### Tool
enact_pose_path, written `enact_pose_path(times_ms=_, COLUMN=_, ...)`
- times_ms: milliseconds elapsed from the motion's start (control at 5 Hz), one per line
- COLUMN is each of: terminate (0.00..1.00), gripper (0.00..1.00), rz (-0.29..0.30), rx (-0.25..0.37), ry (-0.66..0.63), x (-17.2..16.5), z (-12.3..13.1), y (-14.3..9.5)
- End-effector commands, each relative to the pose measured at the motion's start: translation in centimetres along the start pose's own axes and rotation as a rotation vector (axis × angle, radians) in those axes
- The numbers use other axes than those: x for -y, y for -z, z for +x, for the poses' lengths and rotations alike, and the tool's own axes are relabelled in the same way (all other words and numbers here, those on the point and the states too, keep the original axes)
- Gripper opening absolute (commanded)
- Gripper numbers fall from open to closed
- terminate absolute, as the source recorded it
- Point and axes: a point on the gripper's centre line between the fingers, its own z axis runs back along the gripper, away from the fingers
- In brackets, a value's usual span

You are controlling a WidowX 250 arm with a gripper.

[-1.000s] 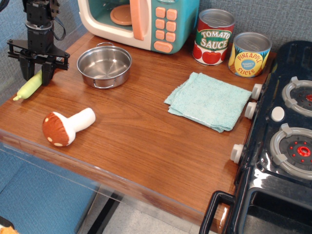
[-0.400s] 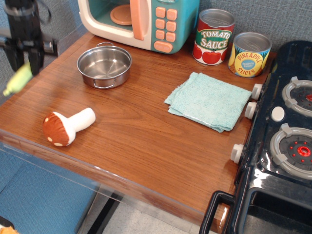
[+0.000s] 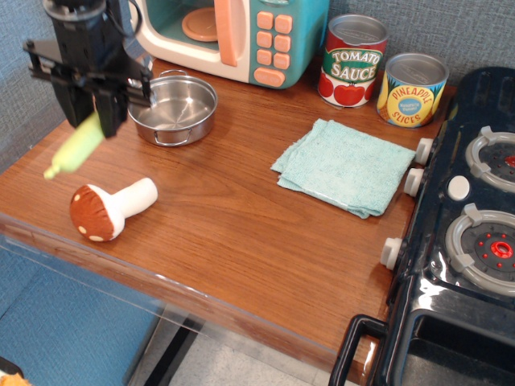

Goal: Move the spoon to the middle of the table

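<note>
My gripper (image 3: 94, 115) hangs above the left part of the brown wooden table (image 3: 233, 217), just left of the steel pot (image 3: 172, 110). It is shut on the spoon (image 3: 76, 149), whose yellow-green handle slants down to the left, lifted off the table. The spoon's upper end is hidden between the fingers. The handle looks motion-blurred.
A toy mushroom (image 3: 107, 211) lies near the front left edge. A teal cloth (image 3: 346, 166) lies at the right. A toy microwave (image 3: 233, 32) and two cans (image 3: 352, 60) stand at the back. A black toy stove (image 3: 463, 233) borders the right side.
The gripper has lifted the spoon off the table's left edge, then carried it right and forward, to beside the pot.
</note>
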Motion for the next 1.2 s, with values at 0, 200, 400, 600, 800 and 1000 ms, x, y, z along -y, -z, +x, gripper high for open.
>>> enact_pose_path(times_ms=0, terminate=0.0, gripper=0.0, rz=0.013, rx=0.009, ry=0.085, x=9.2, z=-0.8, y=0.7)
enact_pose_path(times_ms=200, terminate=0.0, gripper=0.0, rz=0.062, rx=-0.04, ry=0.048, x=11.0, z=0.2, y=3.8)
enact_pose_path(times_ms=400, terminate=0.0, gripper=0.0, rz=0.062, rx=-0.082, ry=0.014, x=10.8, z=1.1, y=6.0)
enact_pose_path(times_ms=600, terminate=0.0, gripper=0.0, rz=0.11, rx=-0.123, ry=-0.007, x=9.9, z=1.9, y=7.1)
enact_pose_path(times_ms=800, terminate=0.0, gripper=1.0, rz=0.033, rx=-0.098, ry=0.011, x=9.1, z=2.0, y=6.5)
enact_pose_path(times_ms=1000, terminate=0.0, gripper=1.0, rz=-0.09, rx=0.01, ry=0.093, x=8.1, z=1.5, y=3.0)
